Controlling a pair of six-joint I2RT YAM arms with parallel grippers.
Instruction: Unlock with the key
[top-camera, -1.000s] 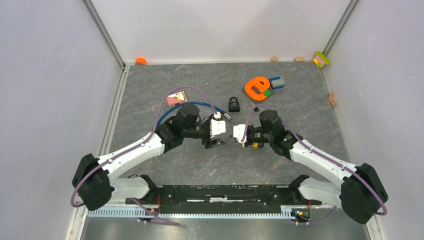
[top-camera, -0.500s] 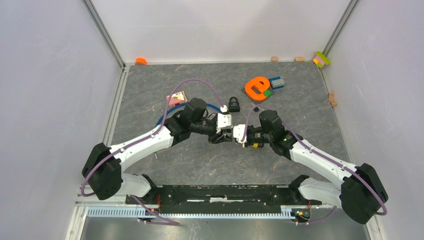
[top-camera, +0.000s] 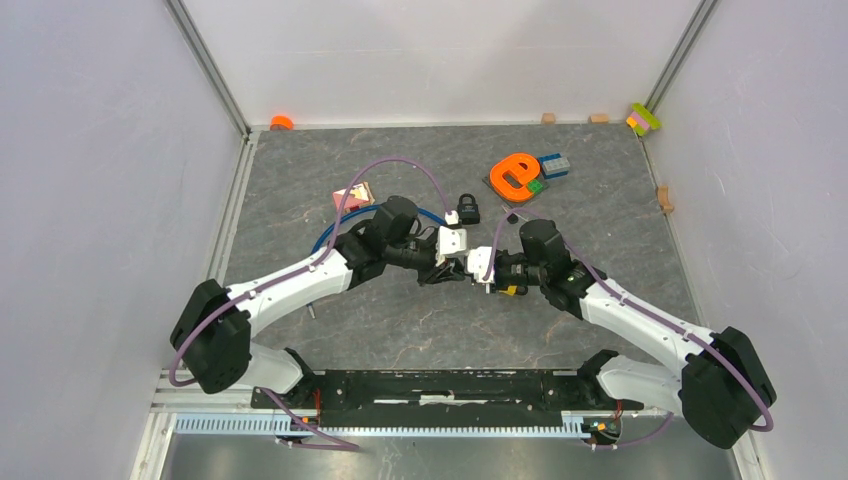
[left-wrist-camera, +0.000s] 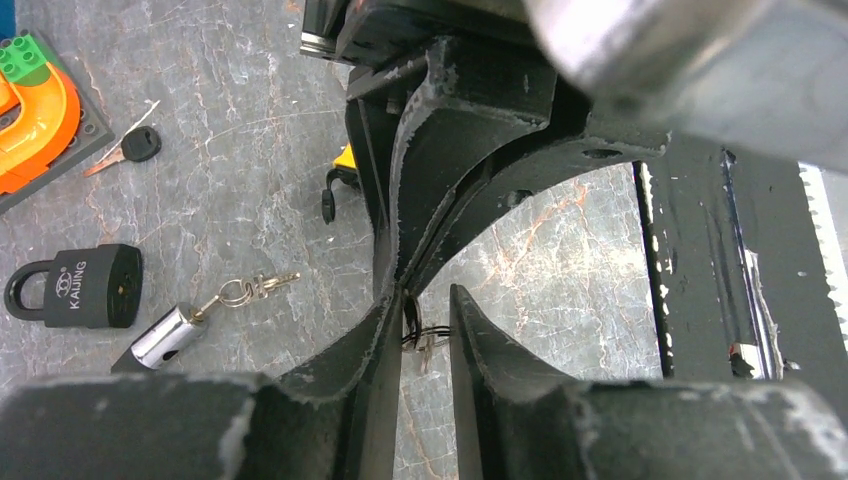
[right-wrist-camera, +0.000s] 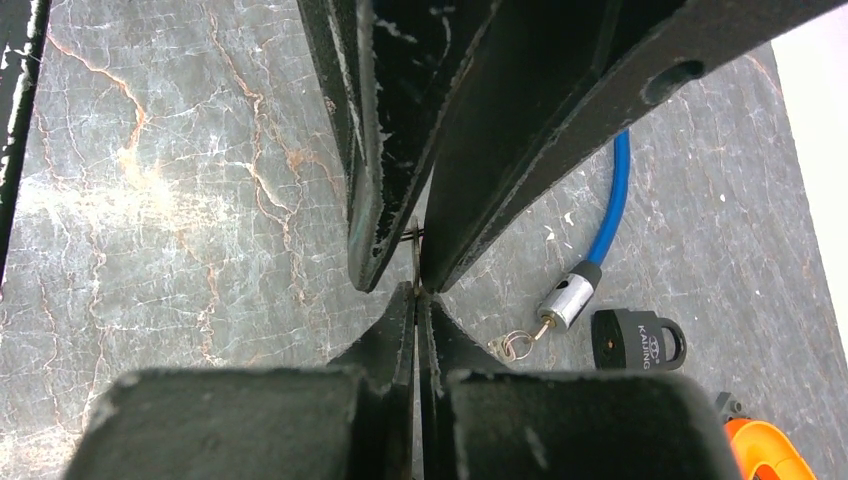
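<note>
top: left hand (top-camera: 460, 270) and right hand (top-camera: 474, 268) meet tip to tip at frame centre, well above the counter (top-camera: 400, 320). The padlock (top-camera: 467, 209) lies flat just above them in frame, clear of both. An orange letter block (top-camera: 515, 175) sits up and right of it. Whatever is between the tips is too small to read here.

left wrist: left fingers (left-wrist-camera: 370, 370) at bottom of frame, narrowly apart, with the small key (left-wrist-camera: 420, 335) in the gap. Can't tell if the pads touch it. Right hand's tips come down from the top, pressed together at that key. padlock at left edge, flat, shackle pointing left. Right of it is a silver cable-lock cylinder (left-wrist-camera: 165, 335) with a key ring (left-wrist-camera: 250, 290) at its end. Black-headed spare key (left-wrist-camera: 125, 150) upper left.

right wrist: right fingers (right-wrist-camera: 395, 340) at bottom, pressed together, pinching the thin key, which sticks up past the tips. Left fingers enter from the top in a V, one tip on each side of it. blue cable (right-wrist-camera: 612, 200) at right runs down into the cylinder. padlock lower right.
</note>
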